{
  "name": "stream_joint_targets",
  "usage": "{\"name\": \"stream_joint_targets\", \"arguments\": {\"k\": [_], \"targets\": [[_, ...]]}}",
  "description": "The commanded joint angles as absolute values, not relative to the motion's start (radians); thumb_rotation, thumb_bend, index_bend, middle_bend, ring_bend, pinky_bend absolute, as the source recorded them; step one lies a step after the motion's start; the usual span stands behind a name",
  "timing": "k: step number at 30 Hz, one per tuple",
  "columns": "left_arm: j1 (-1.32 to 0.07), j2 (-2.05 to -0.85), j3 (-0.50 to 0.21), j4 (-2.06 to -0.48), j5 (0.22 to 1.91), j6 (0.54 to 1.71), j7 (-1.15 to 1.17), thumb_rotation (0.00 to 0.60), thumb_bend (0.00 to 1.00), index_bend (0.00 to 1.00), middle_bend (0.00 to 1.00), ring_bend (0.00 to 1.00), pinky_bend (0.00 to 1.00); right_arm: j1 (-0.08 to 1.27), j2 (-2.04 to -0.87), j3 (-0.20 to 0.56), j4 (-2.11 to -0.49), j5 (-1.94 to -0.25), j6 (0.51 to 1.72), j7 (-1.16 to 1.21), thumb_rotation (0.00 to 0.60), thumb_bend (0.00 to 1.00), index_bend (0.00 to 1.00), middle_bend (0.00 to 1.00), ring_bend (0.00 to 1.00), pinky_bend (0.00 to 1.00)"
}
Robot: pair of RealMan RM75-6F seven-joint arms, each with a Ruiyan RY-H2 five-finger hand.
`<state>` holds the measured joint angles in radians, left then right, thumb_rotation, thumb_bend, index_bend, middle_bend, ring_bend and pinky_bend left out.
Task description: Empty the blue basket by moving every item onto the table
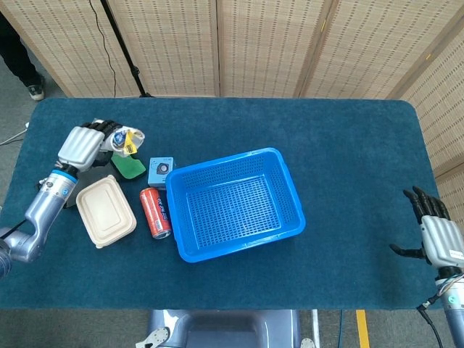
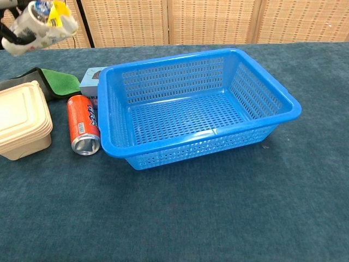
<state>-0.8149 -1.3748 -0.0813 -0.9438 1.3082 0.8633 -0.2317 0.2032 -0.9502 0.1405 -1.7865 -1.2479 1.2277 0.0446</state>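
The blue basket stands mid-table with nothing showing inside it. My left hand is raised above the table's far left and grips a plastic-wrapped white pack with a yellow-and-blue label, held over the green cloth. In the chest view only the pack and dark fingertips show at the top left corner. My right hand hovers off the table's right edge with its fingers spread and nothing in it.
Left of the basket lie a red soda can, a small blue box, a beige lidded food container and a black cloth under the green one.
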Motion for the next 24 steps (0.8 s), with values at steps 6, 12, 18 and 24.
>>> {"name": "stream_joint_targets", "arguments": {"k": [6,12,18,24], "targets": [[-0.815,-1.358,-0.112,-0.978,1.141,0.582,-0.251,0.600,0.16,0.00,0.00,0.00,0.00,0.212,-0.957,0.139,-1.784,-1.234,1.217,0.029,0.600,0.00,0.00,0.00,0.00,0.00],[-0.727,-1.203,-0.170,-1.222,1.165,0.764,-0.310,0.594,0.05,0.00,0.00,0.00,0.00,0.209,-0.952,0.137,-1.788,-1.241,1.221,0.037,0.600,0.00,0.00,0.00,0.00,0.00],[-0.542,-1.077,-0.123,-1.431,1.255,1.034,-0.306,0.600,0.04,0.00,0.00,0.00,0.00,0.202,-0.948,0.131,-1.796,-1.268,1.242,0.044,0.600,0.00,0.00,0.00,0.00,0.00],[-0.405,-1.070,-0.074,-1.502,1.273,1.195,-0.288,0.600,0.04,0.00,0.00,0.00,0.00,0.202,-0.959,0.127,-1.786,-1.287,1.253,0.034,0.600,0.00,0.00,0.00,0.00,0.00]]}}
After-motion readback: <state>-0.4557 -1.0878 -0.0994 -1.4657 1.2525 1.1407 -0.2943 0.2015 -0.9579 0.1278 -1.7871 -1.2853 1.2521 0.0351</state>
